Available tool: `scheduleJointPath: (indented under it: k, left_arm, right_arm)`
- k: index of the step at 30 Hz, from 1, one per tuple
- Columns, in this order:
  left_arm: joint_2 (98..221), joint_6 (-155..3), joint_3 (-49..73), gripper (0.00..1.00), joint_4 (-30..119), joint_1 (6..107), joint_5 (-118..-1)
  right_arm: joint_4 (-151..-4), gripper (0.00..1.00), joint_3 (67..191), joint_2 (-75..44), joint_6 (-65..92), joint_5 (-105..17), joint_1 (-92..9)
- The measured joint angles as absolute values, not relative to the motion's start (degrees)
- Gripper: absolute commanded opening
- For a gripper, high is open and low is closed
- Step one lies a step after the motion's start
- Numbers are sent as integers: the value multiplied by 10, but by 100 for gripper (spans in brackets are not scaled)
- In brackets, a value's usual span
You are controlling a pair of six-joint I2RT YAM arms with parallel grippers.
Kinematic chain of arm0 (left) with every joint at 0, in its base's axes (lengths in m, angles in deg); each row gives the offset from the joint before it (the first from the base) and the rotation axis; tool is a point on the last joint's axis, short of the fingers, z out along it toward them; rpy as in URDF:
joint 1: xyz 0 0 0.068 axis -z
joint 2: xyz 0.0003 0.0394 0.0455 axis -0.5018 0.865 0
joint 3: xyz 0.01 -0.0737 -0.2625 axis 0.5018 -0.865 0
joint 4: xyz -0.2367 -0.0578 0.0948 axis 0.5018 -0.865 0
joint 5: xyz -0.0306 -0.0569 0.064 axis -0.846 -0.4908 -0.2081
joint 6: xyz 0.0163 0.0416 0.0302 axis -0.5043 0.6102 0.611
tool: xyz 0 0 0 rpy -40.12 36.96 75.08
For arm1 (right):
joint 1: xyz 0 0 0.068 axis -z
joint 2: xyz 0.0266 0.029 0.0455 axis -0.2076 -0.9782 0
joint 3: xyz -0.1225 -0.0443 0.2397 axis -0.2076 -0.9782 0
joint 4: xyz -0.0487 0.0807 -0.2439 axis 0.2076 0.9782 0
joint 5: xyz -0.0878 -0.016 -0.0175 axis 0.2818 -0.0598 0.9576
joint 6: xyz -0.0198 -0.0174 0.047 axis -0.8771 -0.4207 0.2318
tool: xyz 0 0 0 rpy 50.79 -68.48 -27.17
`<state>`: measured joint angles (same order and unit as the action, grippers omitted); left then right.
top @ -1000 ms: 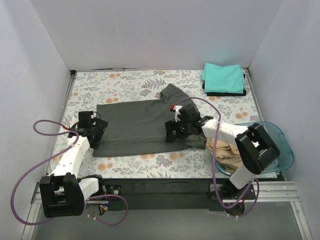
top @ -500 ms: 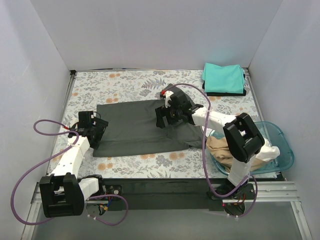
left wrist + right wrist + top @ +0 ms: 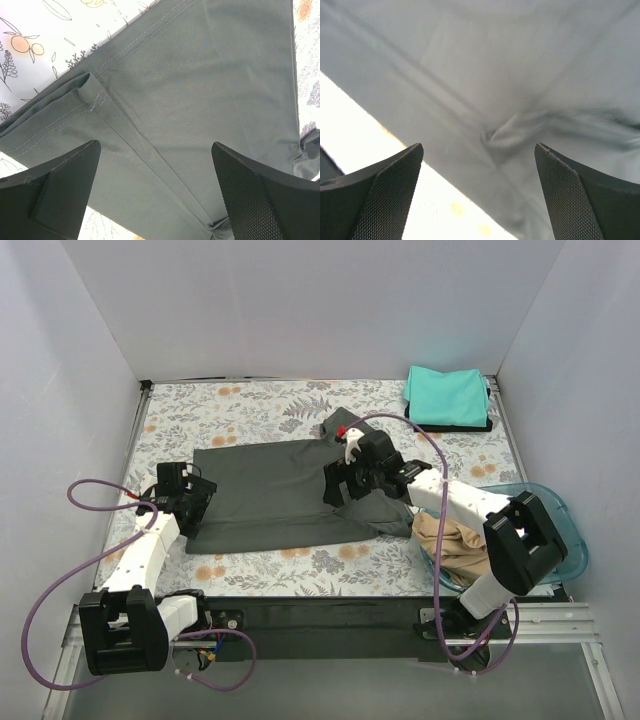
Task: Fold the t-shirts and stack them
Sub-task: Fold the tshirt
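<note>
While the dark grey t-shirt lies flat for folding, left gripper hovers spread over its left edge, right gripper spread over its right.

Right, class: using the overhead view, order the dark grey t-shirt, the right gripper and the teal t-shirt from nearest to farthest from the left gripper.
Measured from the left gripper:
1. dark grey t-shirt: right beneath it, at the shirt's left edge.
2. right gripper: across the shirt, over its right part.
3. teal t-shirt: folded in the far right corner of the table.
</note>
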<state>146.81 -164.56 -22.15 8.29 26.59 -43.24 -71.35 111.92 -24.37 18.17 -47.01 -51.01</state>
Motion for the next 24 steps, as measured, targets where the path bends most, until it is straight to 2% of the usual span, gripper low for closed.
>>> scheduleJointPath:
  k: [7,15,24]
  left_arm:
    - [1485,-1646,-214,94,92,266,-435]
    - [1530,-1644,-159,94,108,266,-434]
    - [1588,-1631,-77,94,109,265,-410]
  right_arm:
    - [-701,98,1106,-308,191,-536,-515]
    - [-690,98,1213,-413,187,-535,-518]
    - [-645,98,1236,-370,180,-472,-518]
